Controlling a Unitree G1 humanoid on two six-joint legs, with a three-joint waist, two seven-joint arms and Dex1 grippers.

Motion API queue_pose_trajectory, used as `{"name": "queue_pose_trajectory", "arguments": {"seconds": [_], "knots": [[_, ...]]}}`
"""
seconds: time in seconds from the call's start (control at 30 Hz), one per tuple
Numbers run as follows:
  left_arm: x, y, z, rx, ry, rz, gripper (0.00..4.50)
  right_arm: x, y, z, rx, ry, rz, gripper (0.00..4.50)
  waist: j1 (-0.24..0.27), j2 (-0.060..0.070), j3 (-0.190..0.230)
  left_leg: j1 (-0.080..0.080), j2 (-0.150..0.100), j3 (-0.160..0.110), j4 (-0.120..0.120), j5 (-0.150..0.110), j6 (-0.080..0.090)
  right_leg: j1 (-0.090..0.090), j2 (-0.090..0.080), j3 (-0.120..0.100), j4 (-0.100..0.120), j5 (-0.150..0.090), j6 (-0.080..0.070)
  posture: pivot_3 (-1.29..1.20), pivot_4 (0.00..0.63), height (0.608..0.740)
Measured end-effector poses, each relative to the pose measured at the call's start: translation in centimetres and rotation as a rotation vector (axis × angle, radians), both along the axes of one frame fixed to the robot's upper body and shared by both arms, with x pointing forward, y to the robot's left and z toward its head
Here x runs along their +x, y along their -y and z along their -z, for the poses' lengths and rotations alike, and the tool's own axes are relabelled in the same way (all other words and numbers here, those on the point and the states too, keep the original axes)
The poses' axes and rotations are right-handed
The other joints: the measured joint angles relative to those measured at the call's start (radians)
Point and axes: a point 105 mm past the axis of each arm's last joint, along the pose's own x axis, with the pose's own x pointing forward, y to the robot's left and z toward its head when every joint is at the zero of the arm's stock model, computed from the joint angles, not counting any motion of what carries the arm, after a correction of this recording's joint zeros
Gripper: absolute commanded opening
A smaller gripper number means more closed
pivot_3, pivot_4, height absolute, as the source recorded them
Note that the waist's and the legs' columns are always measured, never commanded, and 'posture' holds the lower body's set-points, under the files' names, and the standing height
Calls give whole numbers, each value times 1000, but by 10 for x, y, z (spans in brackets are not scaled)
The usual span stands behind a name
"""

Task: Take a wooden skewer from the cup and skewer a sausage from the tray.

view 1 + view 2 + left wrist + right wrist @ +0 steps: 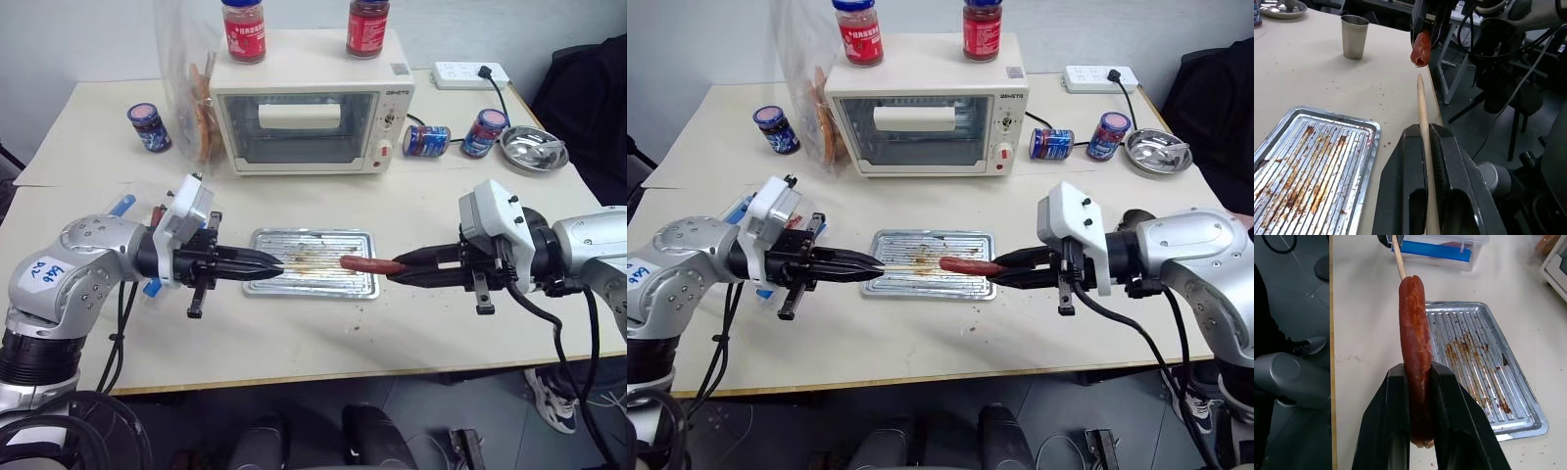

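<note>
- Right wrist view: the sausage [1415,357] sits clamped between my right gripper [1418,396] fingers, held above the tray [1484,367].
- My left gripper [1426,147] pinches the wooden skewer [1422,107], tip just short of the sausage's end.
</note>
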Motion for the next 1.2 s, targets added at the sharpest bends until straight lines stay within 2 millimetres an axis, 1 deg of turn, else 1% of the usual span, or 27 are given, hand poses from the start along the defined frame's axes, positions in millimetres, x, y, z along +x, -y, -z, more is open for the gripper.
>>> {"name": "queue_pose_trajectory", "arguments": {"seconds": [0.27, 0.6, 0.8, 1.2], "knots": [[2, 4, -5, 7, 22, 12, 0, 0, -1, 0, 10, -5, 1, 403, 0, 0, 0, 0, 0, 0, 0, 0, 0, 0, 0, 0, 0, 0, 0, 0, 150, 740], [6, 1, -6, 10, 16, 6, 0, 0, 0, 2, 6, -12, 4, 403, 0, 0, 0, 0, 0, 0, 1, 0, 0, 0, 0, 0, 0, 0, 0, 0, 150, 740], [7, 1, -12, 17, 41, 15, 0, 0, 0, 1, 8, 0, 5, 403, 0, 0, 0, 0, 0, 0, 1, 0, 0, 0, 0, 0, 0, 0, 0, 0, 150, 740], [7, 1, -12, 17, 39, 15, 0, 3, 0, 0, 14, -4, 22, 403, 0, 0, 0, 0, 0, 0, 1, 0, 0, 0, 0, 0, 1, 0, 0, 0, 150, 740]]}}
